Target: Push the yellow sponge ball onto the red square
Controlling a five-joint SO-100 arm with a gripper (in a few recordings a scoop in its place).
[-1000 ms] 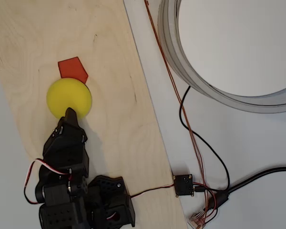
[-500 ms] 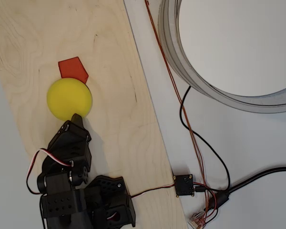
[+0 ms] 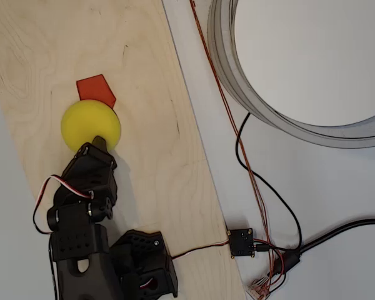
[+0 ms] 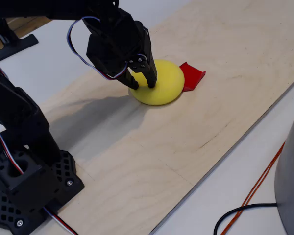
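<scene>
Since half a second ago the arm has swung its wrist up and slightly left in the overhead view, so the pincer (image 3: 97,142) tip now overlaps the lower edge of the yellow sponge ball (image 3: 90,125), where before it sat just below it. Over the same interval the ball has hardly shifted, perhaps a touch upward, and the red square (image 3: 96,90) lies where it did. From above, the ball sits on the pale wooden board (image 3: 150,156), its upper rim touching or just covering the red square's lower edge; most of the patch is uncovered. A grey ring (image 3: 237,81) and loose cables (image 3: 256,187) lie well apart on the white table (image 3: 337,187) to the right.

In the fixed view the pincer (image 4: 142,80) comes down on the near-left side of the yellow sponge ball (image 4: 159,83), its two dark fingers (image 4: 150,77) a little apart and planted against the foam, pinching nothing. The red square (image 4: 191,75) pokes out from behind the ball on the far right, one corner seeming lifted. The board (image 4: 186,132) runs under both.

By my reading the task is partly done: the ball has reached the patch's edge but does not sit on it. One more short shove toward the red, along the line from fingers to patch, looks to be what remains.
</scene>
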